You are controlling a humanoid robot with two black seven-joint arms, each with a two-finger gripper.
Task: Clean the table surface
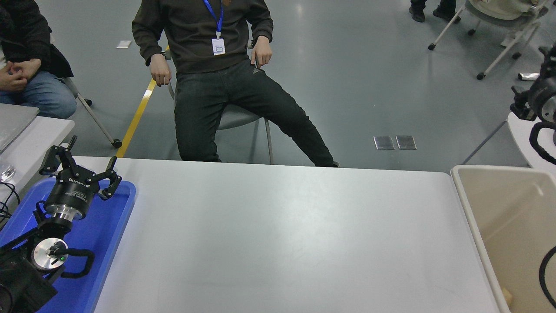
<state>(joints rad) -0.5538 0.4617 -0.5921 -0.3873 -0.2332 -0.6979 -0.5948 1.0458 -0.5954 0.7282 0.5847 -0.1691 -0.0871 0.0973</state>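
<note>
Though edge-cropped (fingers unseen), right hand aloft

table surface: smooth, matte | tray: glossy, probably plastic

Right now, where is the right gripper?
In the head view the right gripper is raised at the right edge, above and beyond the beige bin, off the table surface.

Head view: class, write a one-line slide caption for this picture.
Bare table surface between blue tray and beige bin; left hand open over tray.
</note>
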